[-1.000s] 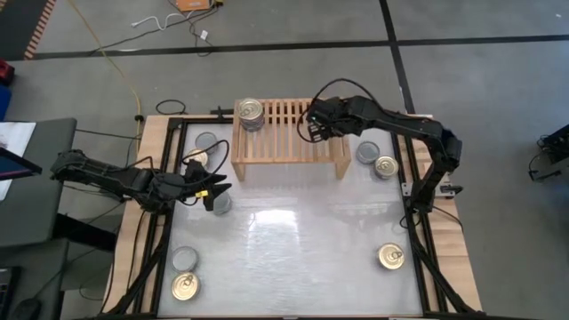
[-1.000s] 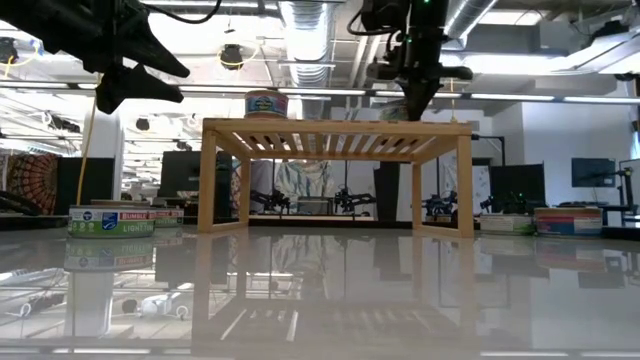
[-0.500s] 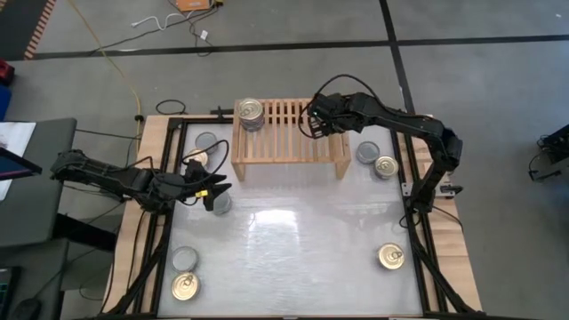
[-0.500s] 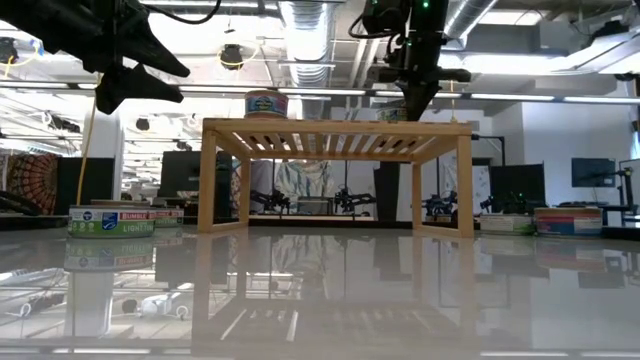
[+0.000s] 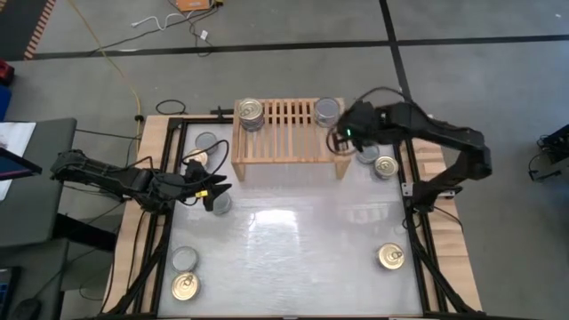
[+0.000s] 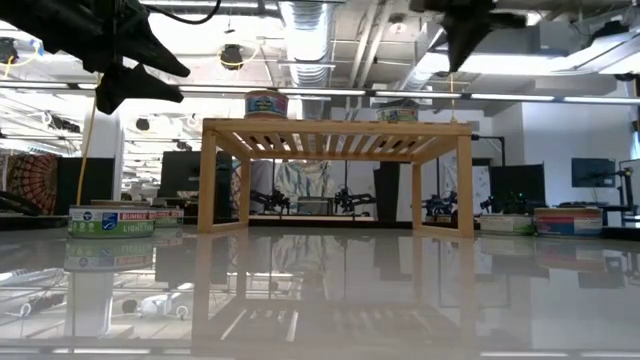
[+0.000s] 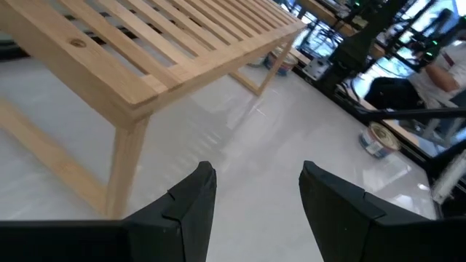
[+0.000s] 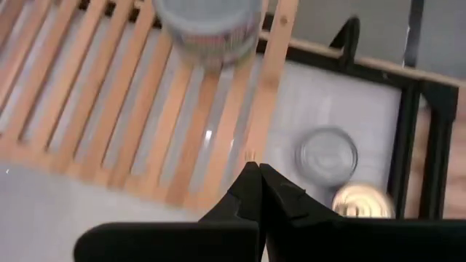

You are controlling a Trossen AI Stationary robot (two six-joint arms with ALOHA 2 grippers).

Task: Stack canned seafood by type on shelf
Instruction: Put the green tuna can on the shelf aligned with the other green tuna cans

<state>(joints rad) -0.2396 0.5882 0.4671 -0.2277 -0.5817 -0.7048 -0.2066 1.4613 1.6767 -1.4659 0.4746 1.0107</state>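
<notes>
The light-wood shelf stands at the table's far middle. A stack of gold-top cans sits on its far left corner, and a silver-top can sits on its far right corner. My right gripper hangs shut and empty, high above the shelf's right end. My left gripper is open and empty above the table's left part, near a silver-top can. In the low view the left gripper and the right gripper both stand above shelf height.
Loose cans lie on the table: silver and gold left of the shelf, silver and gold right of it, gold near right, silver and gold near left. The middle of the table is bare.
My right gripper has risen and swung from over the shelf's right part toward the table's right edge. The silver-top can it stood over stays on the shelf and now shows in full.
</notes>
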